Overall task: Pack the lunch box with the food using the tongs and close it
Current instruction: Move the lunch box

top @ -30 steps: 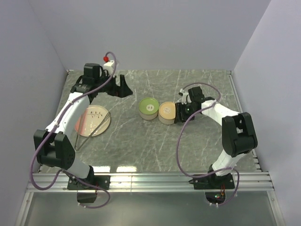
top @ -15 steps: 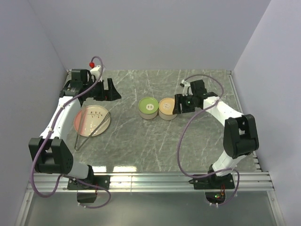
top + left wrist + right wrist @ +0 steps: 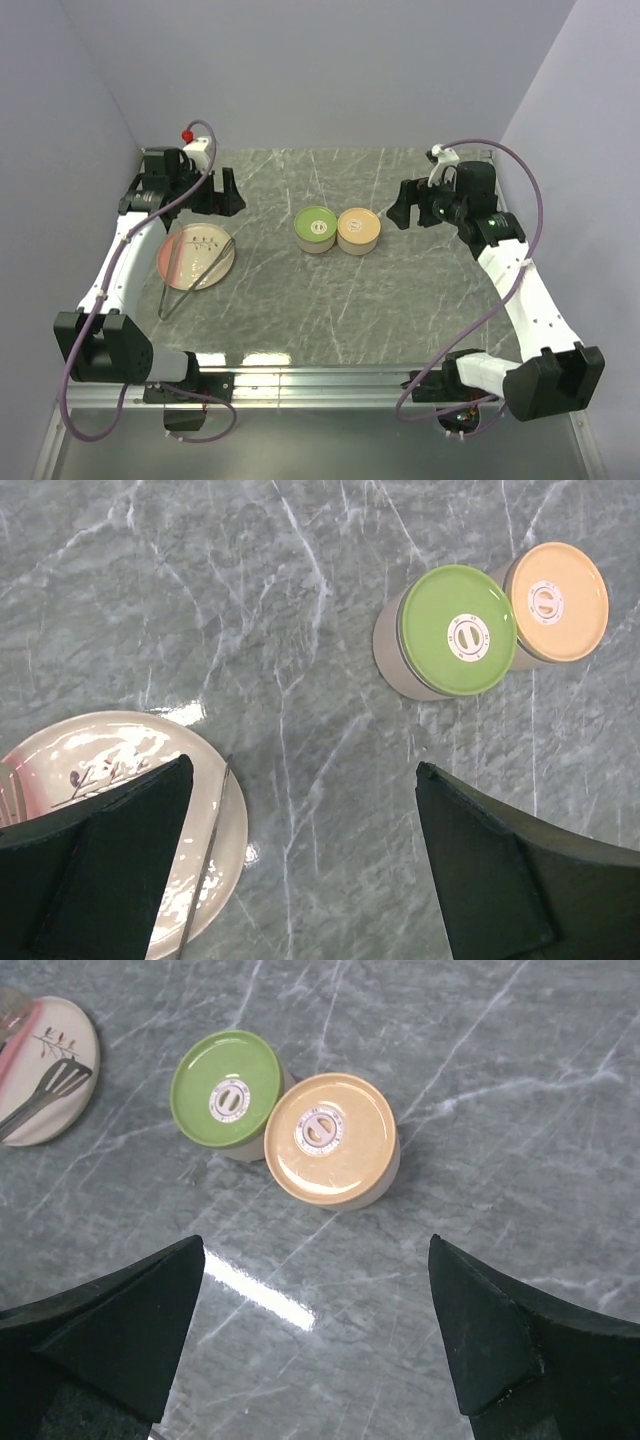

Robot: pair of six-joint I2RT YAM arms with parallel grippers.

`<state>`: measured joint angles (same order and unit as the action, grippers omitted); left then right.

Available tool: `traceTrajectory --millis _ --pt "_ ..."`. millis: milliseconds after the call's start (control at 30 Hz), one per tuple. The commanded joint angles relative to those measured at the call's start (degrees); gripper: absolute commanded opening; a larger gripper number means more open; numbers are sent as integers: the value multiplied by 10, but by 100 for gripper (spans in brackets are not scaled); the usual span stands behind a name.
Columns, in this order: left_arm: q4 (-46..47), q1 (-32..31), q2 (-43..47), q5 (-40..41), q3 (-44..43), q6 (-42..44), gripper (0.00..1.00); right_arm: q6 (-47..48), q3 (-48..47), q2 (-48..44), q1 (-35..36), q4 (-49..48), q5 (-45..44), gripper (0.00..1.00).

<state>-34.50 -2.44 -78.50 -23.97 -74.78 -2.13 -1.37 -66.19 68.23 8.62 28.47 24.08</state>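
Jaws spread wide and gripping nothing, the left gripper [image 3: 226, 192] is hanging over the far left of the table [image 3: 420, 290], just beyond the pink plate [image 3: 190, 250]. The tongs [image 3: 205, 268] are lying open across that plate, their joined end pointing toward the near edge and resting off the rim. No food is showing on the plate, so it is presumably sitting inside the lunch box [image 3: 330, 1140]. Its green-lidded tin [image 3: 317, 226] and orange-lidded tin [image 3: 360, 228] are standing mid-table, touching side by side, both lids on. To their right, the right gripper [image 3: 402, 205] is hovering well apart from them, equally wide open and empty. Packing and closing are looking finished, so the step in hand is, by my reading, clearing away. Doing it well is coming down to keeping both arms high and off the tins, and checking that each lid is sitting level. The right wrist view is showing the tongs' slotted head lying on the plate, which the top view is blurring. The left wrist view is showing the plate's printed pattern bare of food.
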Motion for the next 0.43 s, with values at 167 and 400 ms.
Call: traceTrajectory --millis 167,400 --pt "18 -1 62 37 104 6 100 8 87 -71 -12 5 -27 100" --pt "17 -5 93 19 118 8 99 0 101 -81 -12 -5 -14 100"
